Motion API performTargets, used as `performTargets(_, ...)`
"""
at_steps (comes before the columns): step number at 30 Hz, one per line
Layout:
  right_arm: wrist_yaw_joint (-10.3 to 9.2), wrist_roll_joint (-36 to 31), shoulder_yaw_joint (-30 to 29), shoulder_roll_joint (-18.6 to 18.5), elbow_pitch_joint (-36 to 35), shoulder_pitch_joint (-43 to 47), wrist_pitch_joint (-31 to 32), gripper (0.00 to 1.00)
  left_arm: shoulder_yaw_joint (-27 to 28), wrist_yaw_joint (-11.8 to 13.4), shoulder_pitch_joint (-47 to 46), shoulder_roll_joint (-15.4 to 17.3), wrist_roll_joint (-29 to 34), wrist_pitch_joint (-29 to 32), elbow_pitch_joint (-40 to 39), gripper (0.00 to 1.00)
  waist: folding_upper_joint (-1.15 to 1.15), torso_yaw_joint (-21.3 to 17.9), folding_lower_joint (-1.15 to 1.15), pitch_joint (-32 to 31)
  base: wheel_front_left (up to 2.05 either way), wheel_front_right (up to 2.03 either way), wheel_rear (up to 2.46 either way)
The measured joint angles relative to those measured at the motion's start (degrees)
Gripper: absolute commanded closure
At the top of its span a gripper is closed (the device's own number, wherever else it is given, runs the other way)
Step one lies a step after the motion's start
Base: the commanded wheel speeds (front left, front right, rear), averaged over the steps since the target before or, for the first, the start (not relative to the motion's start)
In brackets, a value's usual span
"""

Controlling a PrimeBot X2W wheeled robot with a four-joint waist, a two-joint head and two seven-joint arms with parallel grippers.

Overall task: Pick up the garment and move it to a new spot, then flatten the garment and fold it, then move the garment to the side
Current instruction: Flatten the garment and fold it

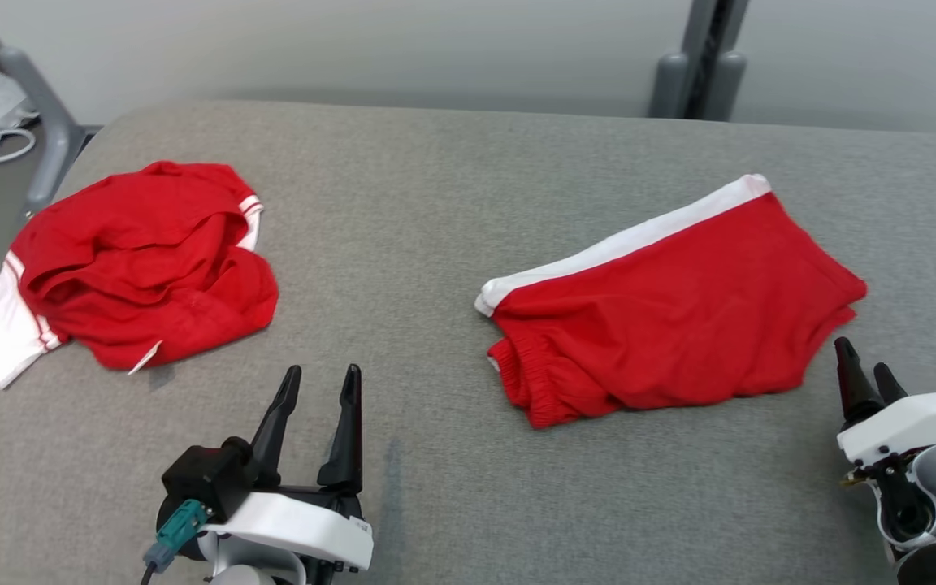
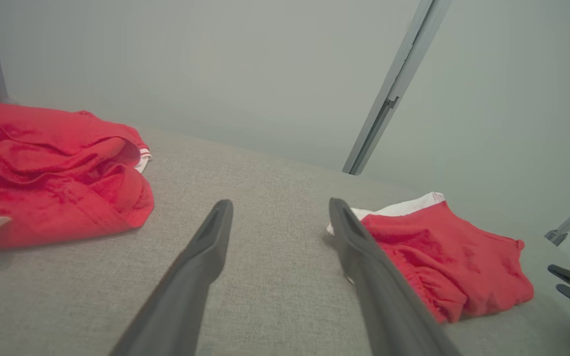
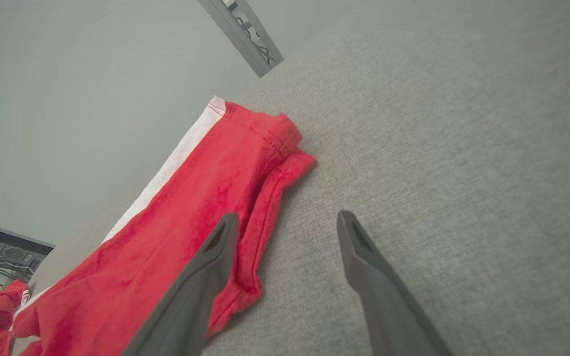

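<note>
Grey woven surface point(image 1: 468, 162), flat folded red shorts point(image 1: 679, 309), crumpled red shirt point(image 1: 143, 260)

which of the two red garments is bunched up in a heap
The red garment with white trim at the left; the red white-striped shorts at the right lie flat.

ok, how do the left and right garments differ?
The left garment is bunched in a heap; the right garment lies mostly flat. The left garment's white shows at its edges; the right garment has one white band along its far edge. Both are red, on the grey table.
</note>
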Motion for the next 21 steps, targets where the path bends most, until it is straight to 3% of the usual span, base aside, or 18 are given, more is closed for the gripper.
performTargets(21,-0.09,7.3,-3.5,-4.6,13.2,-13.9,5.4,0.00,-3.3,0.6,-2.7,-0.1,-1.5,0.0,-1.2,0.00,0.00,8.7,0.00,6.3,0.00,0.00,0.00)
